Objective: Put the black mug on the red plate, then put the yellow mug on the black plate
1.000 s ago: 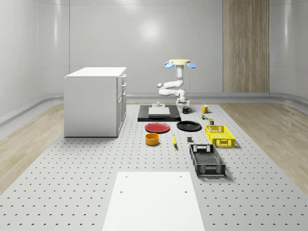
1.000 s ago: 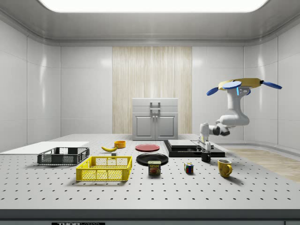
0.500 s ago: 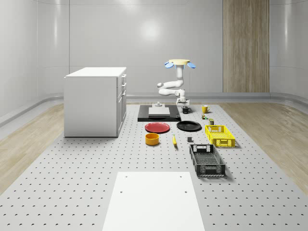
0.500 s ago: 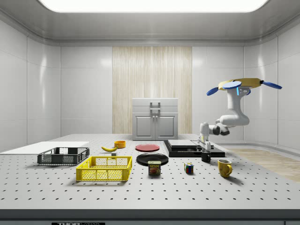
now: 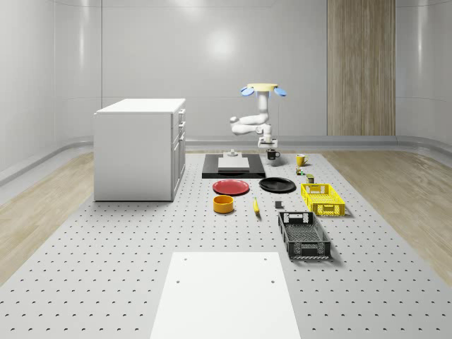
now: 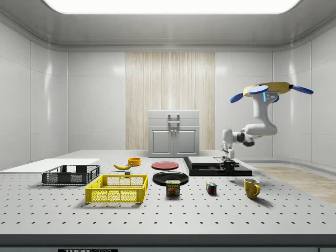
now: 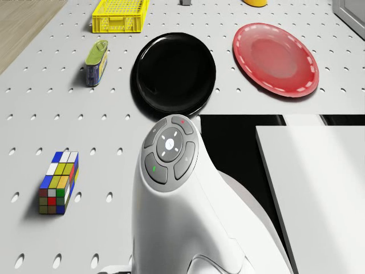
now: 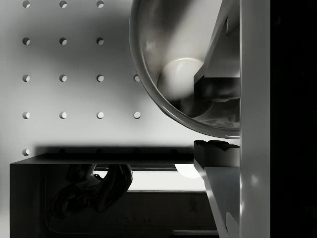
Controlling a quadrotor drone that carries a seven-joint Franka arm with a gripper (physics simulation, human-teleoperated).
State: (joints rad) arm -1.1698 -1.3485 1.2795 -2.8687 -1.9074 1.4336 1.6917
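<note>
a grey pegboard table [image 5: 106, 282] fills a pale-walled room. the drone [image 5: 259, 89] hovers over the table's far end, just past the black slab [image 5: 234, 167]. its gripper [image 6: 229, 158] hangs straight down with the fingers clamped on the rim of the black mug [image 5: 272, 154], one inside and one outside. the mug is off the table, upright with its mouth up and its handle toward the whole-scene view's right. the yellow mug [image 5: 301, 160] stands upright on the table nearby. the red plate [image 5: 231, 187] and black plate [image 5: 277, 185] lie side by side nearer the camera.
</note>
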